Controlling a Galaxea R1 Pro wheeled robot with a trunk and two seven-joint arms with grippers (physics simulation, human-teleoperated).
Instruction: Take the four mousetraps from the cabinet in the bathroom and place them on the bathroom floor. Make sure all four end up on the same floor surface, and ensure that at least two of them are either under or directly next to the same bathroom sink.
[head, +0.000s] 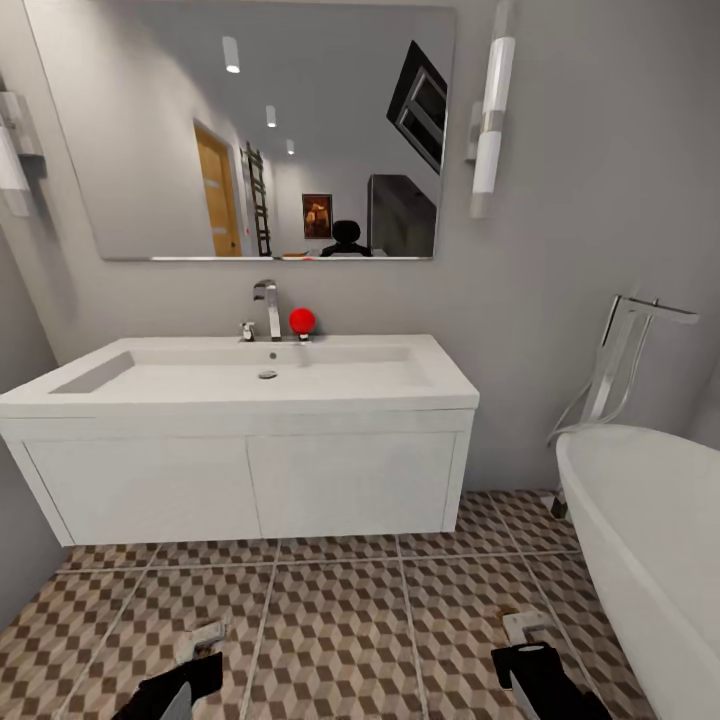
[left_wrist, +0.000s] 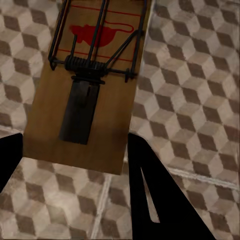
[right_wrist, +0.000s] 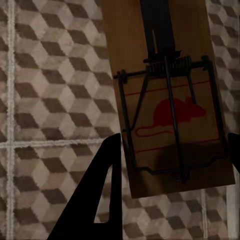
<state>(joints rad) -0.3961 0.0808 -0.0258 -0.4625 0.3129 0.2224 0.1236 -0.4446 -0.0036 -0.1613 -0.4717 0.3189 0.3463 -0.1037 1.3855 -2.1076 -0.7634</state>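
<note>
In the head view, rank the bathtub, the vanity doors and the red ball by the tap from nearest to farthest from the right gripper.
From the right gripper:
1. Bathtub, on its right.
2. Vanity doors, ahead and left.
3. Red ball, on the sink top by the tap.

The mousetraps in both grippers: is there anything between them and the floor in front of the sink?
Nothing visible. Each mousetrap hangs over bare patterned floor, and the tiles up to the white vanity sink look free. The bathtub stands off to the right.
</note>
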